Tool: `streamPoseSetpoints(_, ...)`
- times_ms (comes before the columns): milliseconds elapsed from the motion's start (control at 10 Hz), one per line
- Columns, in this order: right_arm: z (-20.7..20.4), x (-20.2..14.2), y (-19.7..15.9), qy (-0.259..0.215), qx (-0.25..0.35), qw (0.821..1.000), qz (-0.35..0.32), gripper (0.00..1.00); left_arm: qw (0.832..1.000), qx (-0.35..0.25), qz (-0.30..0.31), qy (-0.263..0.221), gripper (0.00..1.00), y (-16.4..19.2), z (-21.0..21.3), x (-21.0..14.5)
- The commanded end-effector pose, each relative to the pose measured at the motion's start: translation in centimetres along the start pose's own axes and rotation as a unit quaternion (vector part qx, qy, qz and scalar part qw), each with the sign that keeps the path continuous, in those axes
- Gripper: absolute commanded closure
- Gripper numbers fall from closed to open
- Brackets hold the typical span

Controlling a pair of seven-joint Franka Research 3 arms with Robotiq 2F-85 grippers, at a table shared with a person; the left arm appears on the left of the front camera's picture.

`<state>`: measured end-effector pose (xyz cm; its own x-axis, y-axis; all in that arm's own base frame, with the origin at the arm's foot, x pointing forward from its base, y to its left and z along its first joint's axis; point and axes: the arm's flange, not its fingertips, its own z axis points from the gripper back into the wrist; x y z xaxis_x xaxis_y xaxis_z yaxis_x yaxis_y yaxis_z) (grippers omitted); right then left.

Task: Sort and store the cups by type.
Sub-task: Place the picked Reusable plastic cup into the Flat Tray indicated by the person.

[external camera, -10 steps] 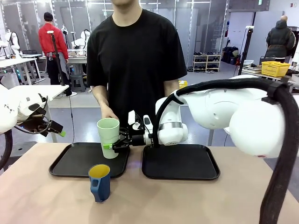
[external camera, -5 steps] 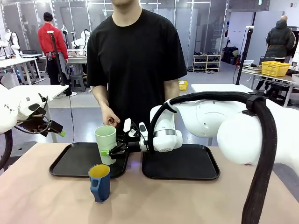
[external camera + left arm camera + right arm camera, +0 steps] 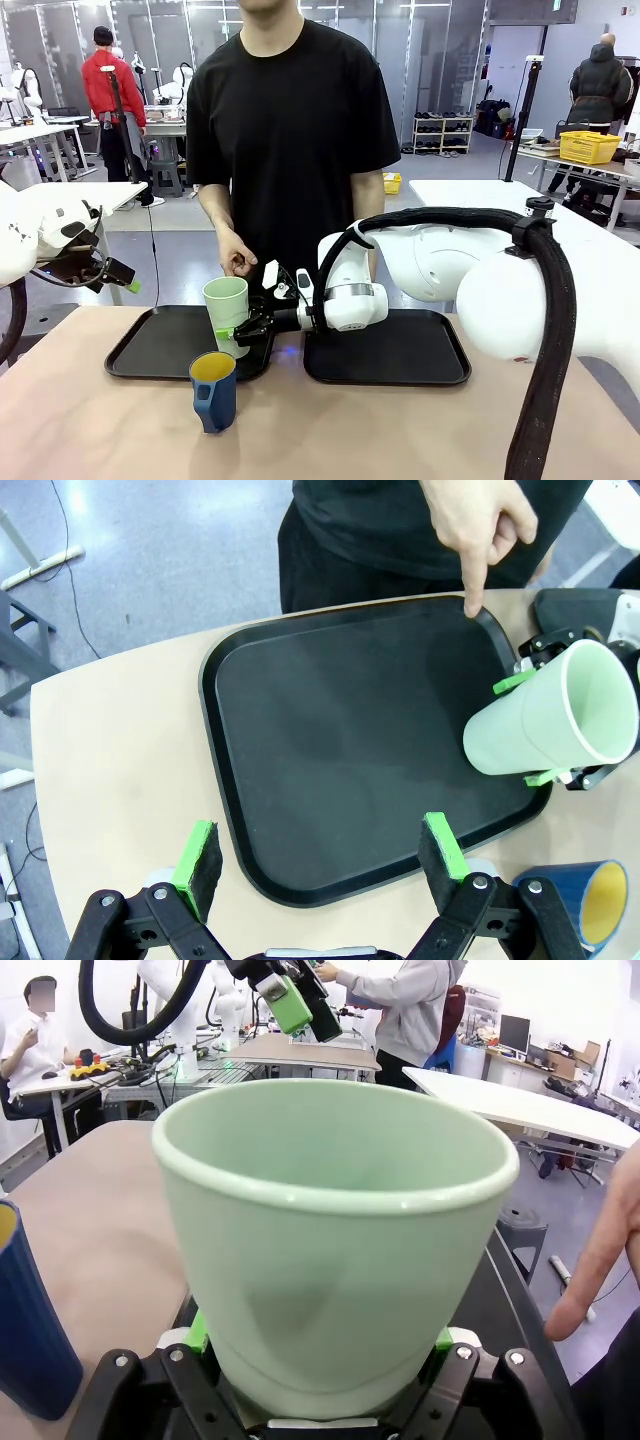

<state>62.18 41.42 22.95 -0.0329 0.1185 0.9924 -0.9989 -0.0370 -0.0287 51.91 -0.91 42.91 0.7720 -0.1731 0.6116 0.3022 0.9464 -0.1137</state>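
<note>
Front view, nearest the camera?

Dark blue mug (image 3: 214, 390) with a yellow inside, upright on the table (image 3: 100, 430), handle on the camera side, just in front of the left tray (image 3: 150, 350).

Next back?

Pale mint-green tumbler (image 3: 228, 312), upright, mouth up, over the near right part of that black tray. Base resting on it or just above — cannot tell.

Held?

Yes. Right gripper (image 3: 245, 325) clamped on the lower half, reaching in sideways from the right arm, green pads pressed against opposite sides. Same grip plain in the right wrist view, with the mug just beside at the lower left edge.

And the right tray (image 3: 390, 350)?

Black too, just beside the left one, under the right arm's wrist.

Left gripper (image 3: 318, 852)?

From the left wrist view: spread wide, nothing between the pads, hanging above the near rim of the left tray, well apart from the tumbler.

Farthest?

Person's hand (image 3: 238, 262), just behind and above the tumbler. Seen from the left wrist, index finger pointing down at the tray's far corner — touching the rim or not, cannot tell.
</note>
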Motion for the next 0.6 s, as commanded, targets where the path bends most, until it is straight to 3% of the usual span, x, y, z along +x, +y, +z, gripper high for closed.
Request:
streamPoseSetpoints(0, -0.16, 0.81, -0.47, 0.004, 0.004, 1.000, -0.025, 0.15, 1.000, -0.001, 0.004, -0.003, 0.00, 0.02, 0.08, 0.12)
streamPoseSetpoints(100, 0.07, 0.93, -0.45, 0.005, 0.004, 1.000, -0.026, 0.00, 1.000, -0.001, 0.004, -0.003, 0.00, 0.02, 0.08, 0.12)
streamPoseSetpoints(500, 0.71, 1.27, -0.15, 0.014, 0.017, 0.999, -0.035, 0.00, 1.000, -0.001, 0.004, -0.003, 0.00, 0.02, 0.08, 0.12)
